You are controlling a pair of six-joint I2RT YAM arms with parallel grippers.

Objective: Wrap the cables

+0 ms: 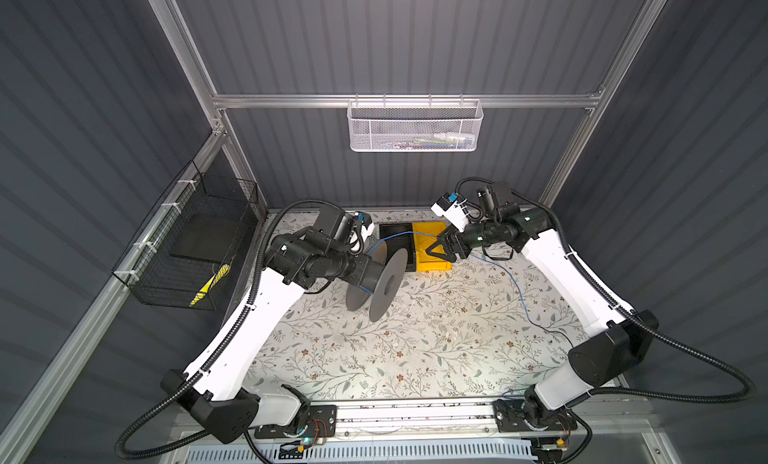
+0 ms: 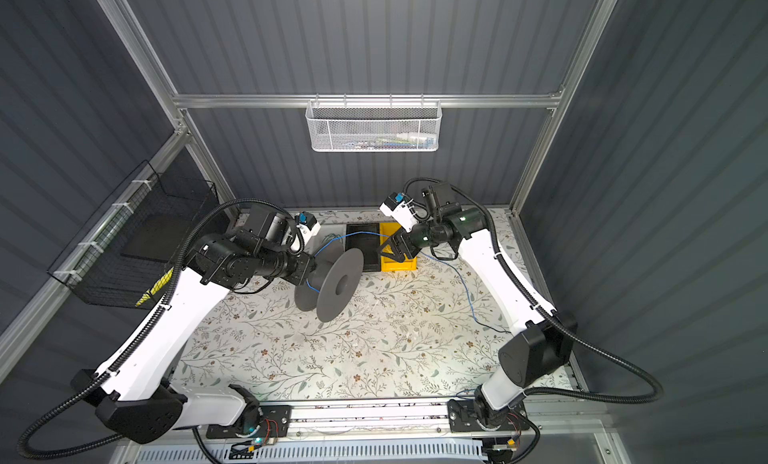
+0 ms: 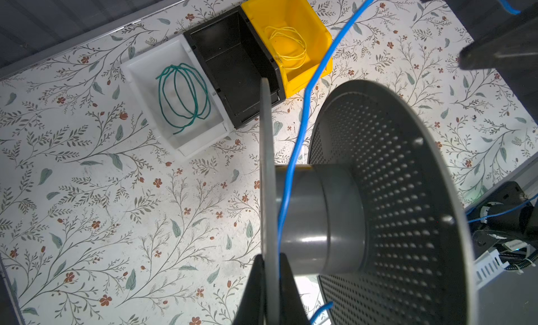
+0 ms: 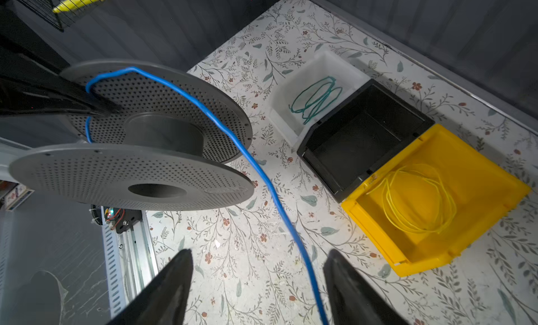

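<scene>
The left gripper (image 3: 269,279) is clamped shut on the rim of one disc of a grey spool (image 1: 388,285), a finger on each side. It holds the spool up off the flowery table (image 1: 415,358), tilted, around the middle of both top views.

The blue wire (image 1: 515,291) has maybe a turn or so around the spool's core. From there it goes over the disc edge and runs to the right gripper (image 4: 257,279), which sits just right of centre in a top view. That one's open, fingers spread wide, and the wire passes through the gap. I can't tell if it touches either finger. Past the gripper the rest of the wire trails loose down the right side of the table, towards the right arm's base.

At the back of the table are three bins side by side: a white bin (image 4: 320,67) with a green wire (image 4: 313,100) coiled in it, a black bin (image 4: 364,140), and a yellow bin (image 4: 495,192) with a yellow wire (image 4: 387,198) coil.
</scene>
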